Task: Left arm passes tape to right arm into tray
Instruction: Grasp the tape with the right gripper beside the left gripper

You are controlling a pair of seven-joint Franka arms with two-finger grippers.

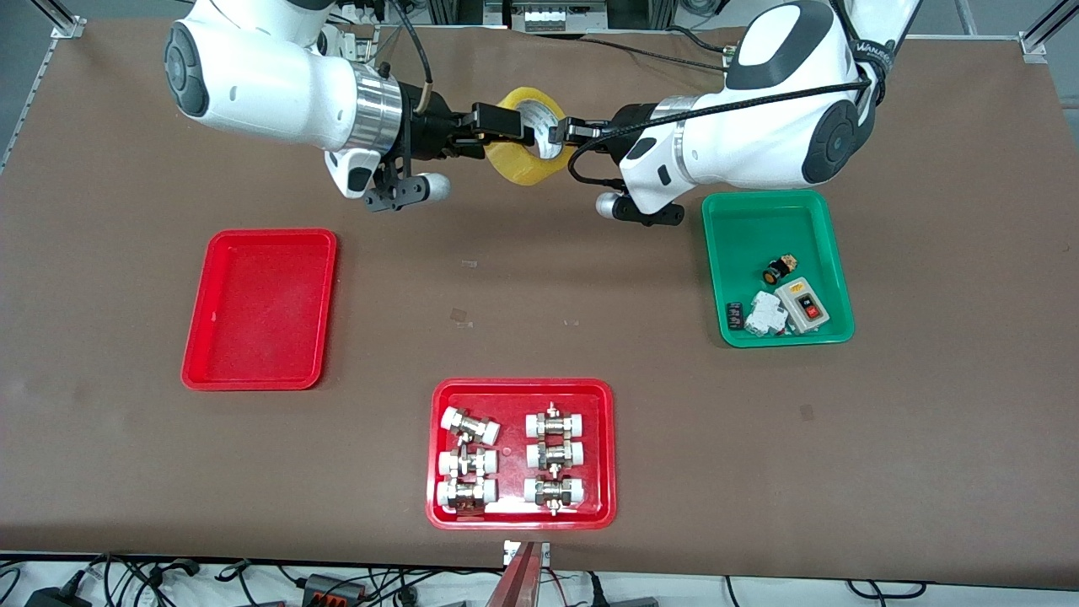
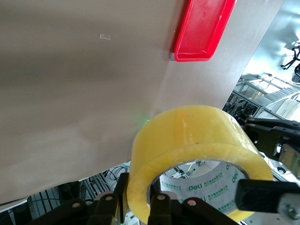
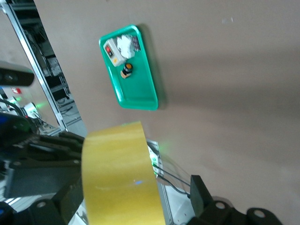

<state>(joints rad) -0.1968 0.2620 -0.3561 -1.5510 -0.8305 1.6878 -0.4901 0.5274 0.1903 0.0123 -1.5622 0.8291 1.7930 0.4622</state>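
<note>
Tape [image 1: 529, 139]: yellow ring, held in the air over the bare counter [image 1: 539, 278], between the two grippers, well up the counter from the tray [image 1: 260, 309] and toward the arms' bases. Its open core faces the front camera.

Left gripper [image 1: 563, 131]: reaches in from the green tray's [image 1: 777, 268] end. Jaws clenched on the tape wall, one finger inside the core and one outside, as the left wrist view shows [image 2: 154, 206].

Right gripper [image 1: 497, 126]: reaches in from the tray's end. Jaws released, spread wide and straddling the roll at the side away from the left gripper; in the right wrist view a finger [image 3: 199, 190] stands clear of the yellow band [image 3: 123, 176], with a gap between.

Tray: smaller red one, empty, on the counter at the right arm's end, well apart from the tape.

Green tray: at the left arm's end of the counter, far from the tray; it holds a switch box [image 1: 802, 303] with a red button, a white part [image 1: 767, 314] and a small round black-and-orange piece [image 1: 773, 273].

Wide red tray [image 1: 521, 453]: nearer to the front camera than the tray, toward the counter's middle; it holds six metal fittings [image 1: 469, 427] with white ends, in two columns.
</note>
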